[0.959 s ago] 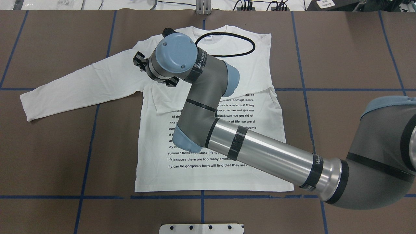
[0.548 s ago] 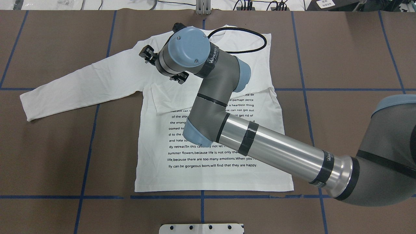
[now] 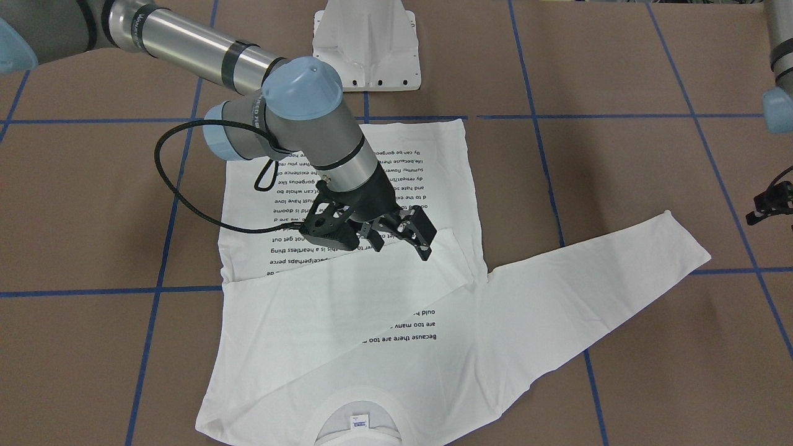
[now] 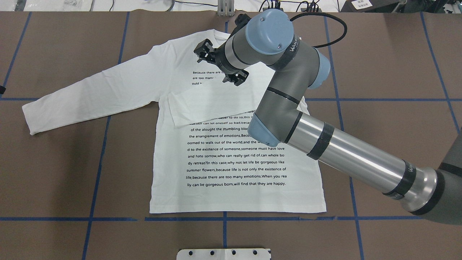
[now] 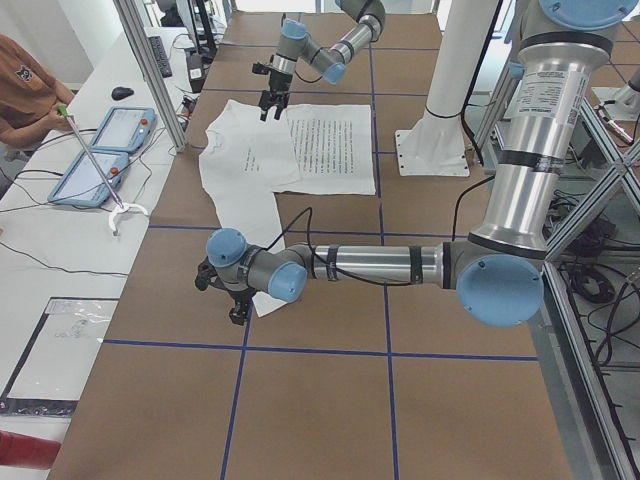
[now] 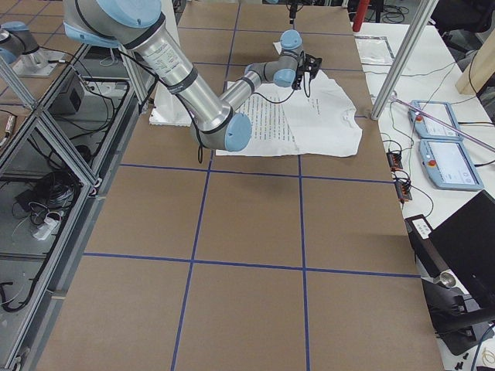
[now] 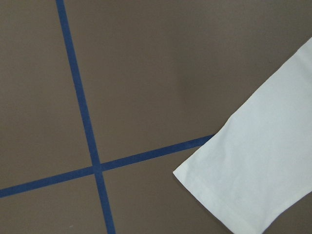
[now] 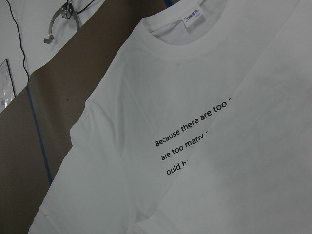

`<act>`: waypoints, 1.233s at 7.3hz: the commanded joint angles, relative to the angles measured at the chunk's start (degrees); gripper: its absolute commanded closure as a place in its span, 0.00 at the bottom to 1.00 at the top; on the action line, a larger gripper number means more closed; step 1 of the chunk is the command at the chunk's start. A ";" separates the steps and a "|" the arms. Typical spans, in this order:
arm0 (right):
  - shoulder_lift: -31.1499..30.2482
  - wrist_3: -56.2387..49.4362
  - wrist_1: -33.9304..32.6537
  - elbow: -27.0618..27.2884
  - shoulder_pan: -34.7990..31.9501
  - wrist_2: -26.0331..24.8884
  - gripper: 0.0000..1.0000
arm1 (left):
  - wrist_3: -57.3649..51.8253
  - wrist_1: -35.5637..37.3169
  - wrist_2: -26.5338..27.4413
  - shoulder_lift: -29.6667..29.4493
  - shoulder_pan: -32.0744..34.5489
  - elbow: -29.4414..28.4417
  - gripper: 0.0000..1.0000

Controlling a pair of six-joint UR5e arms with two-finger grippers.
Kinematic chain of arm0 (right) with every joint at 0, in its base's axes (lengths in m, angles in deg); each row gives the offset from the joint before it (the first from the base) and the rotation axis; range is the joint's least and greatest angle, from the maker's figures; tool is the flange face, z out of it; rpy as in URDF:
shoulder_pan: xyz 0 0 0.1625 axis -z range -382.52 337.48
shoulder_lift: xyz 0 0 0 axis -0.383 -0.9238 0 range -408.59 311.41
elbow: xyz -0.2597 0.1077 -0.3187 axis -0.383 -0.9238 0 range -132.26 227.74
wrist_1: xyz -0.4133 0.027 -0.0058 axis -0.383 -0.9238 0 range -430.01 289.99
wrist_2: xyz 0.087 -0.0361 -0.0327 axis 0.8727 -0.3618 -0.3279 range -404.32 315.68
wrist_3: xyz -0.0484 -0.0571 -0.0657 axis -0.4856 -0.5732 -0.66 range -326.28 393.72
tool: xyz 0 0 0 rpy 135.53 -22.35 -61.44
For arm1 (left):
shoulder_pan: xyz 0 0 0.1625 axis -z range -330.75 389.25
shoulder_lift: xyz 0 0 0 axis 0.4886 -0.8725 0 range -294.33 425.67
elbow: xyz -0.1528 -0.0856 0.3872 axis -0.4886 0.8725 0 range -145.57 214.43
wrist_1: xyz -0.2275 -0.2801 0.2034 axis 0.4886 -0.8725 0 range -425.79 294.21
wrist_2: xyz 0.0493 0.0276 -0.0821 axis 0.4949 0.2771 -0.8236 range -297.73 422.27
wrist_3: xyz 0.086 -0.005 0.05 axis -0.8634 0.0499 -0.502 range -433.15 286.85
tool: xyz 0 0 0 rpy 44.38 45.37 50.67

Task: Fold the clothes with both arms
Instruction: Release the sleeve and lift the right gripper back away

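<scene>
- T-shirt (image 4: pixel 238 159): 1, white, lying flat and print-up on the brown table (image 4: pixel 54 173), collar (image 8: pixel 170 46) on the side away from the robot.
- Sleeves: 1 folded across the chest, covering part of the text; 1 outstretched sleeve (image 4: pixel 90 94) reaching to the robot's left.
- Right gripper (image 4: pixel 220 64): over the folded part near the collar, jaws apart, nothing between them.
- Left gripper (image 5: pixel 225 297): by the outstretched sleeve's cuff (image 7: pixel 253 185), jaws apart.
- Blue tape lines (image 4: pixel 97 159): a grid on the table.

Thin matt cloth T-shirt (image 4: pixel 234 196), glossy silver metal arm tube (image 4: pixel 361 156), matt brown table (image 4: pixel 54 173)
</scene>
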 commanded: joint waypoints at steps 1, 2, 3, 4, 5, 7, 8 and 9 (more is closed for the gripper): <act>-1.43 -0.22 -0.10 1.67 -0.18 0.24 0.01 | 0.53 -0.37 0.07 -2.07 -4.29 -3.68 0.15; -2.31 -0.48 0.08 1.67 -0.18 0.24 0.01 | 2.01 -0.89 0.07 -2.07 -5.52 -4.30 0.18; -2.49 -1.00 -0.01 1.85 -0.35 0.50 0.01 | 2.11 -3.24 0.07 -2.07 -6.58 -6.13 0.19; -5.28 -1.01 -0.53 4.46 -3.05 4.24 0.01 | 2.20 -4.05 0.07 -2.07 -6.59 -6.59 0.21; -10.44 -2.05 -0.27 7.88 -8.73 11.68 0.01 | 2.12 -4.23 0.16 -1.99 -6.59 -7.20 0.23; -18.36 -11.68 -0.01 10.71 -15.96 20.16 0.01 | 2.20 -4.32 0.16 -2.07 -6.59 -7.73 0.26; -21.97 -16.26 -0.01 11.25 -19.48 23.23 0.01 | 2.12 -4.32 0.16 -2.07 -6.59 -7.82 0.30; -24.87 -21.35 -0.09 11.25 -22.65 25.61 0.01 | 2.11 -4.32 0.16 -2.07 -6.59 -7.91 0.30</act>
